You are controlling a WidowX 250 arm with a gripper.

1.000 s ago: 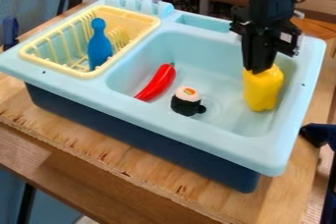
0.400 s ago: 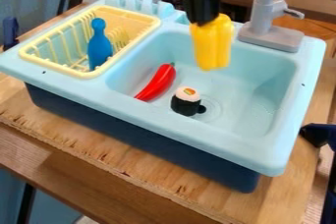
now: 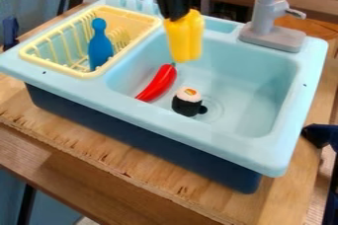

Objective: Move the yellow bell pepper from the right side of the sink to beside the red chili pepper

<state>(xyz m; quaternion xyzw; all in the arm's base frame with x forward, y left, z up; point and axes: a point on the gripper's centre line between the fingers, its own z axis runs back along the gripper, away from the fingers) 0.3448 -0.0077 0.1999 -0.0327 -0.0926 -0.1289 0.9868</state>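
- As we look down on the sink (image 3: 198, 133), the claw (image 3: 176, 18) pinches the top of a yellow pepper (image 3: 185, 39), upright above the basin's far left part.
- Below it, we see a red chili (image 3: 159, 83) lying at the basin's left side.
- Just right of the chili and nearer us, a sushi roll (image 3: 187, 103) sits in the basin.
- At left, we spot a blue pin (image 3: 100, 47) upright in a yellow rack (image 3: 63, 69).
- A gray faucet (image 3: 272, 36) stands at the far right.
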